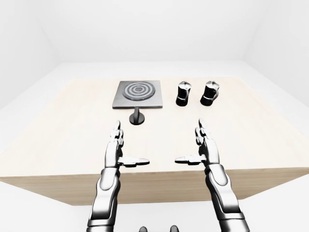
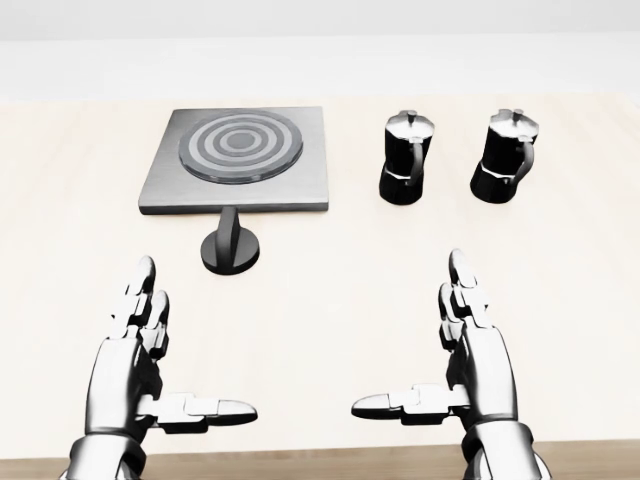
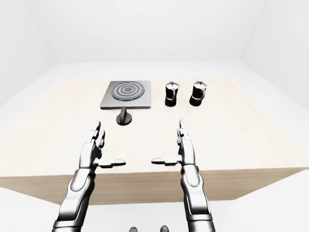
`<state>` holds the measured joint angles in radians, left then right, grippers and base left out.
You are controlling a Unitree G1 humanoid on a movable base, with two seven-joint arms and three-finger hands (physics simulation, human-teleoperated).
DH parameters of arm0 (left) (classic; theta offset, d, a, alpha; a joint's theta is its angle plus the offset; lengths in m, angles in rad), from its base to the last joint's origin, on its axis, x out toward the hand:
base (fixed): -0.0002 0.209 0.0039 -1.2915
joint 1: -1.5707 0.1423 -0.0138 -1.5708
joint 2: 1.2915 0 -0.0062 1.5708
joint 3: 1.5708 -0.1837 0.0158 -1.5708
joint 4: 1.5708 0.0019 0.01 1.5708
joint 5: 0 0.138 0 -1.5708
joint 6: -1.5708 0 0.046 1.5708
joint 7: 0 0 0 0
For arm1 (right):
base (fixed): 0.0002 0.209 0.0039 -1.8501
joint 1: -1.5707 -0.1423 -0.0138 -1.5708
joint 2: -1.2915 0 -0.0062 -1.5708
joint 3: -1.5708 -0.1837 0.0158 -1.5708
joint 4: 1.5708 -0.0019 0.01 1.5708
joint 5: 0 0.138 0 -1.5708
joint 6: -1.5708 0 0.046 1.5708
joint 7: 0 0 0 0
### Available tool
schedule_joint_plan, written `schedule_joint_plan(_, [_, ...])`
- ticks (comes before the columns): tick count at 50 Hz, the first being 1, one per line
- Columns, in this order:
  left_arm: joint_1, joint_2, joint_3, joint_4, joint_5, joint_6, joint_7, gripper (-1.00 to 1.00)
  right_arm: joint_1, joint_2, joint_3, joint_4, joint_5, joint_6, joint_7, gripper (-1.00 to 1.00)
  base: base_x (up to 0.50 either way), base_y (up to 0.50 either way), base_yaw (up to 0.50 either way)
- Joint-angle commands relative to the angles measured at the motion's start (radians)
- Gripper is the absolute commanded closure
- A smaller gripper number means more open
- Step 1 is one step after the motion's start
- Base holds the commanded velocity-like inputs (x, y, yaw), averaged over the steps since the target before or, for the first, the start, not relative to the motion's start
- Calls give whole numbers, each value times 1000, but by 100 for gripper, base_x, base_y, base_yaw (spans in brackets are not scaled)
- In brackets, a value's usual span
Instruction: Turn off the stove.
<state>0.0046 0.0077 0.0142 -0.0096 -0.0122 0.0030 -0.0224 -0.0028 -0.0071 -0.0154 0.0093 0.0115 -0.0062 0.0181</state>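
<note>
1. My left hand (image 2: 150,370) is held over the pale wooden tabletop (image 2: 330,290) at the lower left of the head view. Its fingers are stretched straight toward the top of the view and its thumb points sideways toward the centre. It is spread fully and holds nothing.
2. My right hand (image 2: 455,365) mirrors it at the lower right of the head view. Its fingers are straight and its thumb points inward toward the other thumb. It is likewise spread wide with nothing in its grasp.
3. The two thumb tips face each other across a gap and do not touch.
4. The flat square grey stove plate with concentric ring burner (image 2: 240,158) lies on the tabletop in the upper left of the head view, well apart from both hands.
5. The black round-based stove knob with an upright ridge handle (image 2: 230,246) stands just below the plate's lower edge. It lies between the plate and my left hand, nearer the plate. Neither hand touches it.
6. Two black-and-chrome moka pots stand upright to the right of the plate. The nearer pot (image 2: 406,158) is beside the plate, and the second pot (image 2: 505,156) stands further right.
7. In the left-eye view, the table's light wooden front edge (image 1: 159,186) runs beneath both my forearms.
</note>
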Motion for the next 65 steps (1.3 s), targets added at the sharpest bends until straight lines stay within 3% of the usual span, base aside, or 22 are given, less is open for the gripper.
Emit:
schedule_joint_plan(1, [10, 12, 22, -19, -21, 3, -42, -100, -3, -11, -24, 15, 19, -11, 26, -100, 0, 0, 0])
schedule_joint_plan(12, [18, 11, 21, -27, -18, 3, -46, -100, -4, -12, -17, 13, 5, 4, 24, -100, 0, 0, 0])
schedule_joint_plan(14, [26, 10, 20, -45, -17, 12, -46, -100, -5, -11, -14, 10, 1, 11, 24, -100, 0, 0, 0])
schedule_joint_plan(20, [23, 10, 18, -26, -11, -8, -47, -100, -8, -12, -11, 7, -15, 22, 20, -100, 0, 12, 0])
schedule_joint_plan(22, [26, 10, 17, -35, -11, -3, -48, -100, -6, -11, -13, 5, -12, 21, 21, -100, 0, 26, 0])
schedule_joint_plan(24, [20, 9, 18, -14, -10, -17, -48, -100, -10, -12, -15, 21, -10, 12, 23, -100, 0, 29, 0])
schedule_joint_plan(28, [31, 9, 17, -46, -14, 6, -51, -100, -10, -11, -12, 16, -14, 23, 22, -100, 0, 29, 0])
schedule_joint_plan(35, [23, 10, 18, -23, -10, -10, -50, -100, -11, -10, -12, 14, -14, 22, 22, -100, 0, 29, 0])
schedule_joint_plan(40, [28, 10, 18, -37, -10, 0, -51, -100, -13, -11, -13, 23, -13, 16, 23, -100, 0, 29, 0])
schedule_joint_plan(48, [28, 9, 17, -33, -7, -5, -49, -100, -12, -9, -10, 9, -13, 28, 24, -100, 0, 29, 0])
schedule_joint_plan(51, [25, 9, 17, -22, -7, -15, -49, -100, -15, -11, -12, 27, -10, 17, 27, -100, 0, 29, 0])
schedule_joint_plan(60, [40, 9, 14, -62, -9, 13, -53, -100, -16, -11, -12, 27, -12, 23, 24, -100, 0, 29, 0])
schedule_joint_plan(65, [27, 8, 18, -26, -10, -13, -52, -100, -15, -11, -14, 28, -10, 19, 23, -100, 0, 29, 0])
